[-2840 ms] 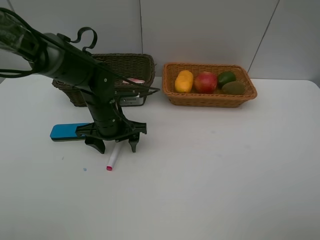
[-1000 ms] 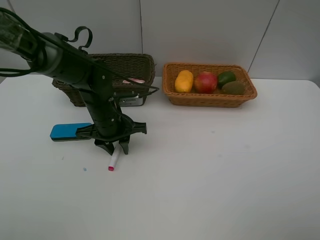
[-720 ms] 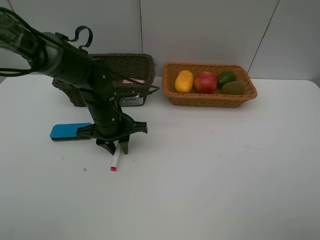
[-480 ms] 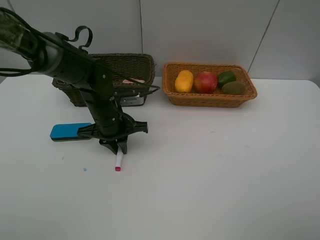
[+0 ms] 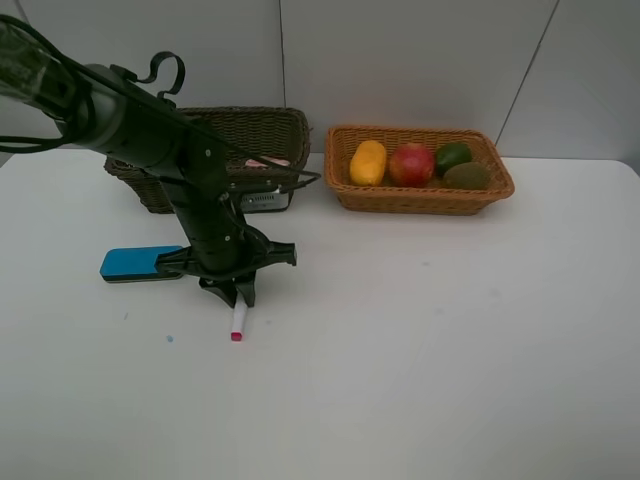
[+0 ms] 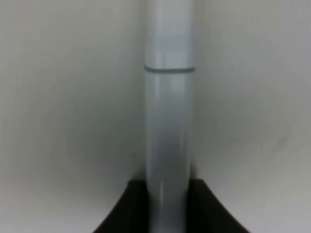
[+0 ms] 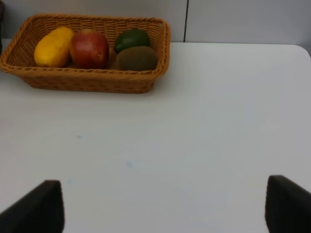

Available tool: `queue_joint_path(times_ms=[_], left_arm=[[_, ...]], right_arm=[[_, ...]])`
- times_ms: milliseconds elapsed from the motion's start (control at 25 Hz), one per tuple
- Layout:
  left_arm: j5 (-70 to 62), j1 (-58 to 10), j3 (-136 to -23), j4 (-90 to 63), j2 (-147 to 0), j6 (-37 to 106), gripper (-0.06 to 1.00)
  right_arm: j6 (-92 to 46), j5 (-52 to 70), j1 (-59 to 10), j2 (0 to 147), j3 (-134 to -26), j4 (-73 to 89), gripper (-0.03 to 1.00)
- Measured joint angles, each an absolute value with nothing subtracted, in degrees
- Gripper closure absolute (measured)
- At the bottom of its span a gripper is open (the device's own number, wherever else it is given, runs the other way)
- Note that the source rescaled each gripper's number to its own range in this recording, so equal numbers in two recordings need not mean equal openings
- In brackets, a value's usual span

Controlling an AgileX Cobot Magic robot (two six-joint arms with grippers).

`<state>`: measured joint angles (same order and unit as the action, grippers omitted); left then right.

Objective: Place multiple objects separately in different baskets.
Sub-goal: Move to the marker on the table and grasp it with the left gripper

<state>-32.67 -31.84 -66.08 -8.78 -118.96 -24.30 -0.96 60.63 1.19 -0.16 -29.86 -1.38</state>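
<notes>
no legible text anywhere, markings perhaps too blurred

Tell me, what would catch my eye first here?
The black arm reaches down at the left, its left gripper shut on a pink-tipped marker. At the back right, a tan basket holds a mango, red fruit, lime and kiwi. A blue eraser lies beside the arm.
</notes>
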Motion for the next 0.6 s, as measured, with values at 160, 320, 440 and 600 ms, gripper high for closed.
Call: queue_joint_path(times_ms=[160,320,440,600], left_arm=[[-31.4,-31.8,-66.1,-8.9,-119.0,-24.3,0.94],[-31.1,-31.8,-66.1,-8.9,-119.0,-24.3,0.94],[-31.1,-31.8,-66.1,-8.9,-119.0,-24.3,0.94],[-31.3,-31.8,-66.1,-9.1,-119.0,-24.2,0.94]], right_arm=[[-1.0,60.6,1.2,-0.2,-29.9,-1.4,-0.03],[-1.0,60.6,1.2,-0.2,-29.9,-1.4,-0.03],[-1.0,60.6,1.2,-0.2,-29.9,-1.4,-0.03],[-1.0,60.6,1.2,-0.2,-29.9,-1.4,-0.03]])
